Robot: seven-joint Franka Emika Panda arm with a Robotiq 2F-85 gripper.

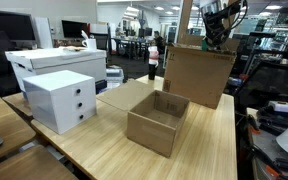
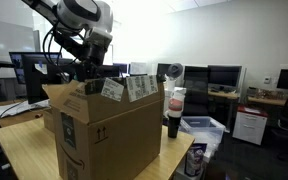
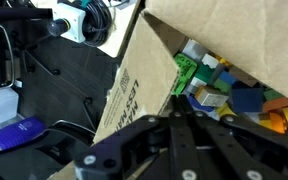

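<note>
gripper (image 3: 174, 122), dark and blurred, jaw gap unreadable, hangs above the tall cardboard box (image 3: 134, 90); coloured blocks (image 3: 224, 90) inside are half hidden and uncountable. beside that box: one smaller open carton (image 1: 156, 122), one white drawer unit (image 1: 62, 100).

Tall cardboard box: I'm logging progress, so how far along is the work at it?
Done: little shows; the small open box on the table looks empty. In hand: the gripper hangs over the open top of the tall cardboard box, with nothing seen between its fingers. Left: the colourful pieces lie inside the tall box.
</note>
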